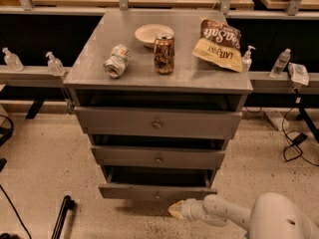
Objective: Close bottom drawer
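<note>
The bottom drawer (157, 191) is the lowest and slimmest of three grey drawers in the cabinet. It stands pulled out, with a dark gap above its front panel and a small round knob at the centre. My gripper (175, 210) is at the end of the white arm (224, 213), low by the floor, just below and to the right of the drawer's front panel. It points left toward the drawer and holds nothing that I can see.
The middle drawer (158, 158) and top drawer (157, 124) also stand slightly open. On the cabinet top are a bowl (153, 34), a brown can (163, 53), a crushed can (115, 61) and a chip bag (219, 45). Cables (294, 143) lie at right, a black stand (62, 213) at left.
</note>
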